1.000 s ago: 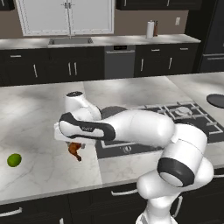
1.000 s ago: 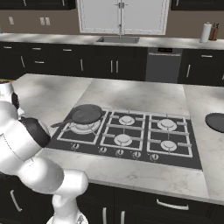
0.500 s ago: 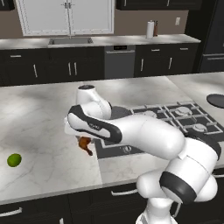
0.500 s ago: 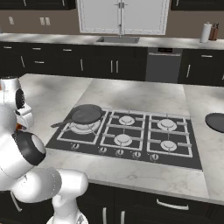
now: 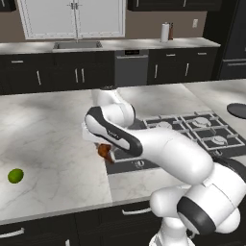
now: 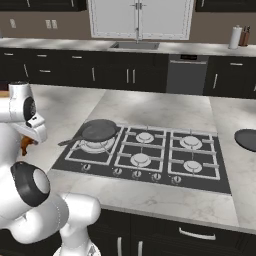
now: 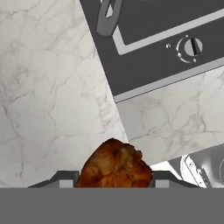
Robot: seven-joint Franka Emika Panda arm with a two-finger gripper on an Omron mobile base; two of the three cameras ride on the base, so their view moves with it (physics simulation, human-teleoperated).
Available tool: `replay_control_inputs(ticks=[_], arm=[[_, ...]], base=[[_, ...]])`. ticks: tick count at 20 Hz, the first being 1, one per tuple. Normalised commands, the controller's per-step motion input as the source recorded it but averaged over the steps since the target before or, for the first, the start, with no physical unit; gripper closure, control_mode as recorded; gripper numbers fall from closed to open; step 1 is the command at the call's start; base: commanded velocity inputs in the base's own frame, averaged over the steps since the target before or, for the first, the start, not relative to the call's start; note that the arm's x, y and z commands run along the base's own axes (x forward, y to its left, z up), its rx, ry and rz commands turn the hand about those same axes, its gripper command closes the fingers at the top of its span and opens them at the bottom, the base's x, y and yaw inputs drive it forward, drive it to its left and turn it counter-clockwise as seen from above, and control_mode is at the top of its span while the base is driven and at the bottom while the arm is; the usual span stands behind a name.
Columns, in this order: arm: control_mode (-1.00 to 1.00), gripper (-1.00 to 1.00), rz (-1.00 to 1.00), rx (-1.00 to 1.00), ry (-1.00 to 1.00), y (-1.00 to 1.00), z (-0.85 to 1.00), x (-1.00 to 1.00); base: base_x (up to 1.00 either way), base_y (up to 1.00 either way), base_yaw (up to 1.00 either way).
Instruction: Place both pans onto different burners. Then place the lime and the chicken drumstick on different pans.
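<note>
We have the chicken drumstick pinched between the fingers of the gripper, lifted clear of the marble counter just off the left edge of the cooktop. In the hand view its thick end sits at 6 o'clock, with a pan handle up at 12 o'clock. The mid-grey pan already rests on the rear left burner; the darker pan lies on the counter well to the right, off any burner. The lime waits at 9 o'clock in the left base view, well apart from us. To do this well, we should keep the grip steady, carry the drumstick high enough to clear the pan rim, centre over the grey pan, lower close, then release so it does not roll or bounce out
</note>
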Motion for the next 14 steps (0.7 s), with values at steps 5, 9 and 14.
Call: replay_control_inputs(ticks=[5, 9, 14], arm=[[-1.0, 1.0, 0.0, 0.0, 0.0, -0.32, 0.16, 0.0], [-1.0, 1.0, 0.0, 0.0, 0.0, -0.31, 0.17, 0.01], [-1.0, 1.0, 0.0, 0.0, 0.0, -0.29, 0.17, 0.05]], base=[[0.0, 0.0, 0.0], [0.0, 0.0, 0.0], [0.0, 0.0, 0.0]])
